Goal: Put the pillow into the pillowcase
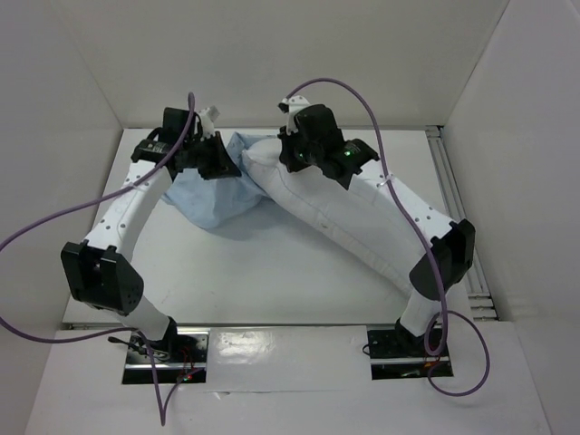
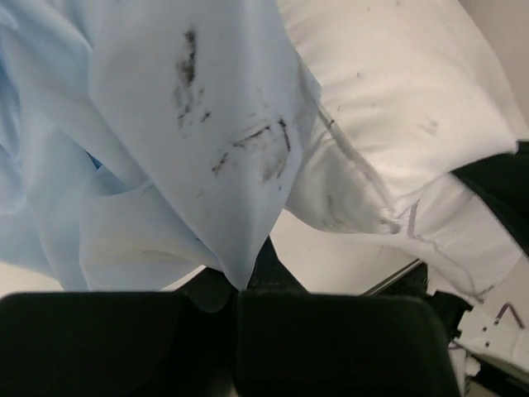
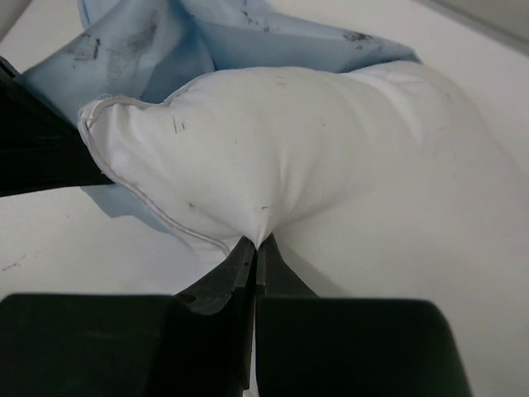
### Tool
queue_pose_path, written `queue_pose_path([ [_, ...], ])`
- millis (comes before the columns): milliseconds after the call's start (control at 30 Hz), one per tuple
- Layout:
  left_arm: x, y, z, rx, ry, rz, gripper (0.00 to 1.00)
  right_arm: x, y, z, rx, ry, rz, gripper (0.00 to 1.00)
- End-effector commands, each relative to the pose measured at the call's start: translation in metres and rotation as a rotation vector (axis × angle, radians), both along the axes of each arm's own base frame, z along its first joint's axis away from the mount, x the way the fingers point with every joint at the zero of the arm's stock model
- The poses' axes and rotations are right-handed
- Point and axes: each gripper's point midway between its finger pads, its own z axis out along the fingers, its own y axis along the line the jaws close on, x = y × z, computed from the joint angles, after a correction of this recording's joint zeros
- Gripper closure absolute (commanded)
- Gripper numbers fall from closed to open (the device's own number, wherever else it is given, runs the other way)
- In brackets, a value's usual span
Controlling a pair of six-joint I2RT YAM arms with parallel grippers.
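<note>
The white pillow lies slanted from the back middle toward the right arm's base. The light blue pillowcase lies crumpled to its left, touching the pillow's far end. My left gripper is shut on a fold of the pillowcase and holds it lifted. The pillow's corner shows beside it. My right gripper is shut on a pinch of the pillow near its far end, with the pillowcase behind it.
White walls enclose the table at the back and both sides. A metal rail runs along the right edge. Purple cables loop over both arms.
</note>
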Motion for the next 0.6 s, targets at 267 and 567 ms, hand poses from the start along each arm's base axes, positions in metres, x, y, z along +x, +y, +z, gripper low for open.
queue_pose_path([
  [267,-0.063,0.008,-0.05,-0.015,0.215,-0.106,1.0,-0.067,0.043,-0.088,-0.21,0.086,0.233,1.0],
  [567,-0.066,0.015,-0.058,-0.05,0.224,-0.085,1.0,-0.071,0.004,-0.119,-0.323,0.151,0.138,1.0],
])
